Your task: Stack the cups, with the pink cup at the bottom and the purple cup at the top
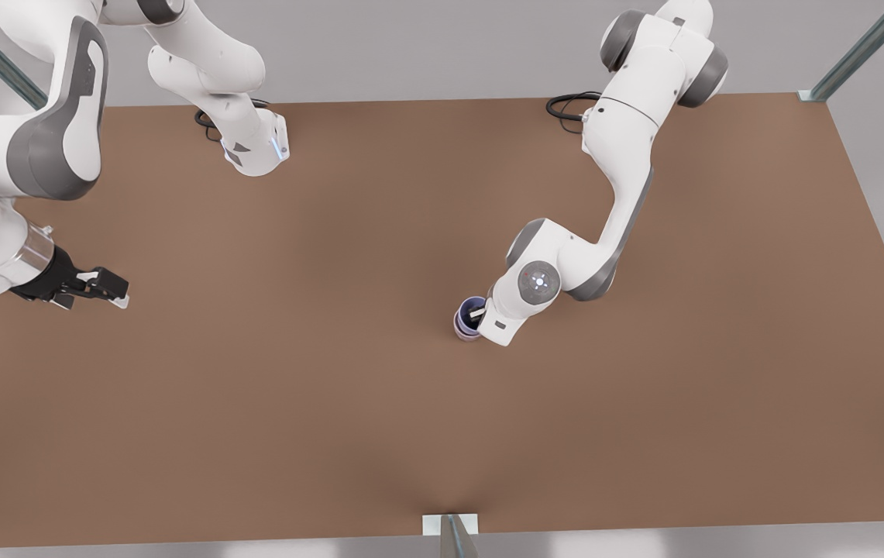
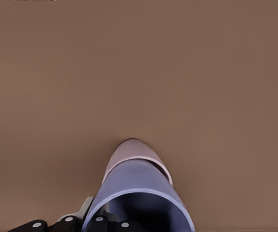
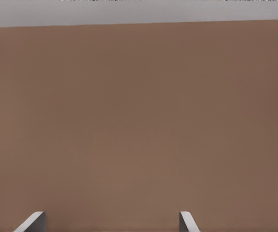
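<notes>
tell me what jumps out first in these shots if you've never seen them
Near the table's middle, the purple cup sits nested in the pink cup, with the left gripper at the purple cup's rim. The right gripper waits open over the front view's left edge.

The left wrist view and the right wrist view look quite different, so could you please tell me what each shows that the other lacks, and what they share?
Left wrist view: the purple cup sits nested inside the pink cup, with the left gripper at the purple cup's rim.

Right wrist view: the right gripper is open, its pale fingertips apart over bare surface, and a grey wall lies beyond the table's edge.

Shared: the plain brown table.
</notes>
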### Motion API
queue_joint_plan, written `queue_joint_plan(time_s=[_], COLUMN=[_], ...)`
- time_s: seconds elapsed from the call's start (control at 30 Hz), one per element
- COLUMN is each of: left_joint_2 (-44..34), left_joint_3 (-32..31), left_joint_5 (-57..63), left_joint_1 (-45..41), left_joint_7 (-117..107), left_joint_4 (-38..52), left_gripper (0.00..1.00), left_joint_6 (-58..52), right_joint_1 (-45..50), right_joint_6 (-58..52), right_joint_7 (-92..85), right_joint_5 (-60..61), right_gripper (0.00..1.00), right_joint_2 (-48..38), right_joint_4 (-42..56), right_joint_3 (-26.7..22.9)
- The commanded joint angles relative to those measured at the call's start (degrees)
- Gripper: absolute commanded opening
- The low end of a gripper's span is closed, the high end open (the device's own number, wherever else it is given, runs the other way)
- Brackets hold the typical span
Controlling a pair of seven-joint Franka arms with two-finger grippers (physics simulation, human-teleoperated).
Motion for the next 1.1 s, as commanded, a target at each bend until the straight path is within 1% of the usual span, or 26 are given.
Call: queue_joint_plan(time_s=[0.0, 0.03, 0.1, 0.57, 0.67, 0.73, 0.77, 0.8, 0.87, 0.9, 0.97, 1.0, 1.03, 1.07], left_joint_2=[0.04, 0.04, 0.04, 0.30, -0.67, -2.60, -5.06, -7.78, -9.45, -11.38, -15.07, -17.10, -19.47, -21.49], left_joint_3=[0.00, 0.00, 0.00, 0.09, 0.17, 0.17, 0.70, 3.33, 14.49, 20.21, 26.36, 26.19, 19.71, 11.43], left_joint_5=[-1.22, -1.13, -1.13, -1.13, -1.13, -1.13, -1.13, -1.13, -1.13, -0.43, 2.03, 6.07, 7.57, 10.64], left_joint_1=[0.00, 0.00, -0.53, -0.70, -0.70, -0.70, -0.61, -0.53, -0.53, -0.61, -0.61, 0.26, 6.57, 14.32], left_joint_7=[0.01, -0.08, -0.08, -0.25, -0.60, -0.87, -0.34, 4.04, 26.53, 35.07, 43.95, 44.31, 45.44, 48.26], left_joint_4=[0.00, 0.00, 0.00, 0.09, 0.18, 0.35, 0.35, 0.35, 6.24, 6.94, 7.03, 6.94, 6.94, 6.86], left_gripper=[0.78, 0.95, 1.00, 0.99, 1.00, 1.00, 1.00, 1.00, 1.00, 1.00, 1.00, 1.00, 1.00, 1.00], left_joint_6=[0.00, 0.00, 0.00, 0.09, -0.70, -2.81, -4.65, -7.55, -22.57, -24.78, -26.10, -26.28, -26.37, -26.37], right_joint_1=[0.00, 0.00, 0.00, 0.00, 0.00, 0.00, 0.00, 0.00, 0.00, 0.00, -0.08, -0.08, -0.17, -0.17], right_joint_6=[0.00, 0.00, 0.00, 0.00, 0.00, 0.00, 0.00, 0.00, 0.00, 0.09, 0.00, 0.09, 0.09, 0.09], right_joint_7=[0.04, -0.05, 0.04, -0.05, 0.04, 0.04, -0.05, -0.05, 0.04, 0.04, -0.05, 0.04, 0.04, 0.04], right_joint_5=[0.02, 0.02, 0.02, -0.07, 0.02, 0.02, 0.02, 0.02, 0.02, 0.02, 0.02, 0.11, 0.28, 0.37], right_gripper=[1.00, 1.00, 1.00, 1.00, 1.00, 1.00, 1.00, 1.00, 1.00, 1.00, 1.00, 1.00, 1.00, 1.00], right_joint_2=[0.00, 0.08, 0.08, 0.00, 0.08, 0.08, 0.08, 0.08, 0.00, 0.00, 0.00, 0.08, 0.08, 0.08], right_joint_4=[0.04, -0.05, 0.04, 0.04, 0.04, 0.04, -0.05, 0.04, 0.04, 0.04, 0.04, 0.04, 0.04, 0.04], right_joint_3=[0.00, 0.00, 0.00, 0.00, 0.00, 0.00, 0.00, 0.00, 0.00, 0.00, 0.00, 0.00, 0.00, 0.00])
